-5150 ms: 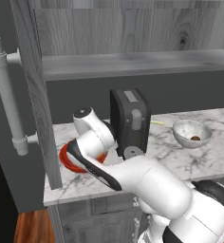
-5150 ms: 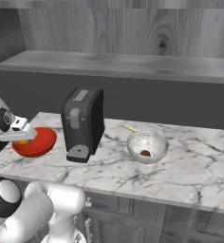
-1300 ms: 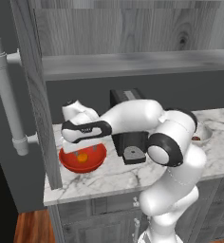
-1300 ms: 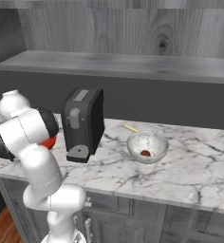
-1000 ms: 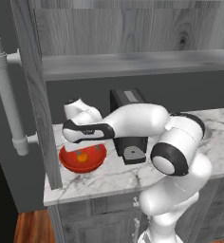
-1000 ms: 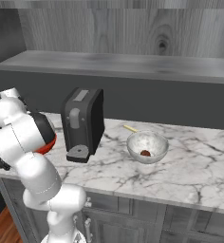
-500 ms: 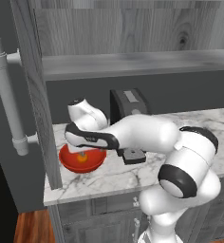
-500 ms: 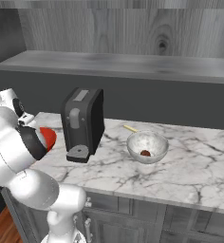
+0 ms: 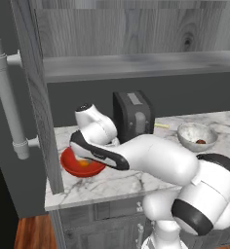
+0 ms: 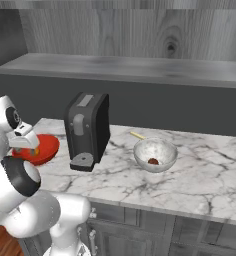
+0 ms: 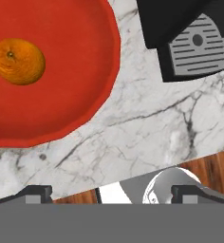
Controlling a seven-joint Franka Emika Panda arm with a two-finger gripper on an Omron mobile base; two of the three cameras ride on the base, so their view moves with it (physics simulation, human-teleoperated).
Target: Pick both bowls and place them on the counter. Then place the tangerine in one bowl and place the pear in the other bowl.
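Tangerine (image 11: pixel 17 61) now lies in the red bowl (image 11: pixel 71 71) left of the coffee machine (image 10: pixel 87 130); pear (image 10: pixel 153 161) sits in the marbled bowl (image 10: pixel 155 154) on its right. Jaws gape wide, empty; both fruits placed.

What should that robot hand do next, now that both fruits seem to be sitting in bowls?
Probably just lift up and away from the red bowl. The tangerine lies inside it, the pear lies in the marbled bowl, both bowls stand on the counter, and the hand is open, holding nothing.

Tangerine (image 11: pixel 17 61) in red bowl (image 11: pixel 80 71)
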